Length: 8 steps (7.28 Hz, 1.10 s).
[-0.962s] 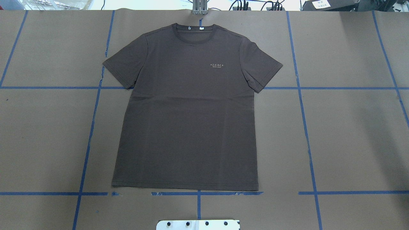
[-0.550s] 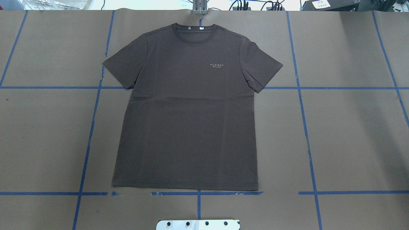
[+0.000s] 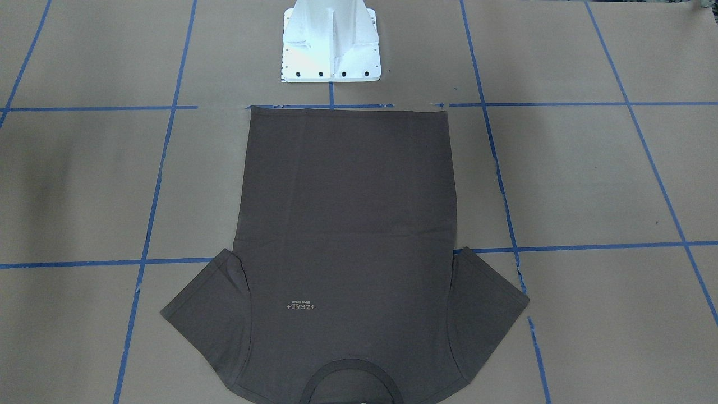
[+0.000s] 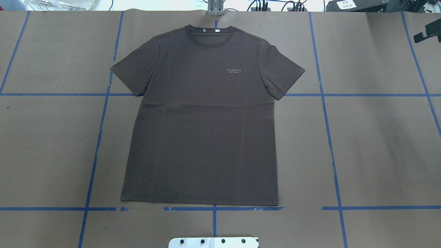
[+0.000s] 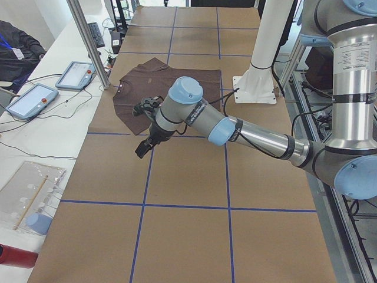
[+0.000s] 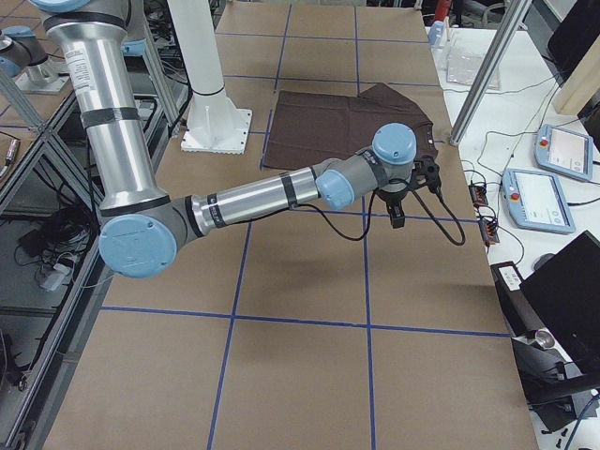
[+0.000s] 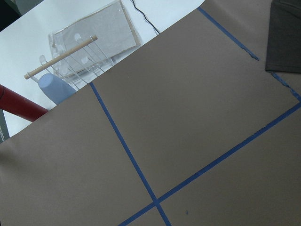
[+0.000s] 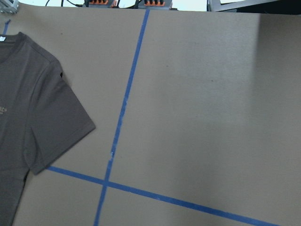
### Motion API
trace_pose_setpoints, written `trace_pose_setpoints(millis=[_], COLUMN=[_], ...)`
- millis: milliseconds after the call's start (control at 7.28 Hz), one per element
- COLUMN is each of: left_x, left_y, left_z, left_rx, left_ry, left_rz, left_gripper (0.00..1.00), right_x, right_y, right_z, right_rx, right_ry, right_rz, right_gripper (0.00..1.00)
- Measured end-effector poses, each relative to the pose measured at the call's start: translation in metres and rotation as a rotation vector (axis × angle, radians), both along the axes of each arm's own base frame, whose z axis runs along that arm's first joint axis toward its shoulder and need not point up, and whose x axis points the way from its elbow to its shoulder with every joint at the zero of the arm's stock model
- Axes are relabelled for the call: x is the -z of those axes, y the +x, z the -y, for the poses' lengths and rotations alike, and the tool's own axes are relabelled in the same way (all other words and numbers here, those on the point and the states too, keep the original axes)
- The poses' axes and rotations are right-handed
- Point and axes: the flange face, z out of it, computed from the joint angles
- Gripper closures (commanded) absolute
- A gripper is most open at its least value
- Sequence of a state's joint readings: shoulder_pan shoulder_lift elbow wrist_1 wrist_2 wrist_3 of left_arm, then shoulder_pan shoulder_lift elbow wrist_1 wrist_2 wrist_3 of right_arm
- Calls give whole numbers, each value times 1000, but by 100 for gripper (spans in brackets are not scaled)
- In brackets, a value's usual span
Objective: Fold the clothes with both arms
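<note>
A dark brown-grey short-sleeved T-shirt (image 4: 203,137) lies untouched on the brown-paper table (image 4: 379,137) as the black left gripper (image 5: 144,148) and right gripper (image 6: 396,219) hover off its sleeves, their opening impossible to tell from here; uneven pinches could skew the fold.

White pedestal (image 3: 331,53) near T-shirt (image 3: 348,213) hem

Brown paper (image 4: 379,155) covers the whole table, flat and matte under soft, even light; blue tape lines (image 4: 329,137) divide it into large rectangles, chipped in places; a white metal pedestal (image 3: 331,39) stands on a bolted base plate at one long edge; along the opposite edge runs a white bench (image 5: 53,135) carrying touch-screen pendants (image 5: 75,75) and loose cables; an aluminium post (image 5: 88,41) rises beside them; further along the bench lie a clear plastic rack (image 7: 101,26), a wooden dowel (image 7: 61,56), a pale blue cup (image 7: 51,87) and a red tube (image 7: 19,104).
</note>
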<state>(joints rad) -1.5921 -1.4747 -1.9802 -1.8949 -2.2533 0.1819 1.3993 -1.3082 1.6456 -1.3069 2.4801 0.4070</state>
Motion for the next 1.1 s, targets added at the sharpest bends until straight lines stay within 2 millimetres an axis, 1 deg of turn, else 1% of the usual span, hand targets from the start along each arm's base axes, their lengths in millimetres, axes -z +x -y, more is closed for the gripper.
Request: trace_pose_setpoints(millis=[137, 275, 412, 550, 687, 825, 962, 1099], left_x=[3, 5, 7, 7, 7, 7, 7, 6], left_y=[0, 0, 0, 0, 0, 0, 0, 0], left_z=[-2, -4, -4, -5, -5, -5, -4, -4], left_rx=[0, 1, 1, 1, 0, 0, 0, 0], left_ry=[5, 10, 13, 13, 14, 14, 13, 13], left_rz=[0, 0, 0, 0, 0, 0, 1, 1], left_gripper=[0, 0, 0, 0, 0, 0, 0, 0], right_x=[23, 39, 44, 43, 36, 25, 11, 2], right_y=[-32, -66, -104, -147, -192, -231, -260, -279], right_z=[13, 21, 28, 32, 30, 25, 22, 27], right_rx=[-16, -35, -67, -109, -156, -200, -226, -237], right_ry=[-24, -37, -43, -43, -36, -24, -14, -9], right_rz=[-6, -15, -10, 11, 27, 26, 18, 12], right_gripper=[4, 5, 7, 8, 13, 20, 23, 27])
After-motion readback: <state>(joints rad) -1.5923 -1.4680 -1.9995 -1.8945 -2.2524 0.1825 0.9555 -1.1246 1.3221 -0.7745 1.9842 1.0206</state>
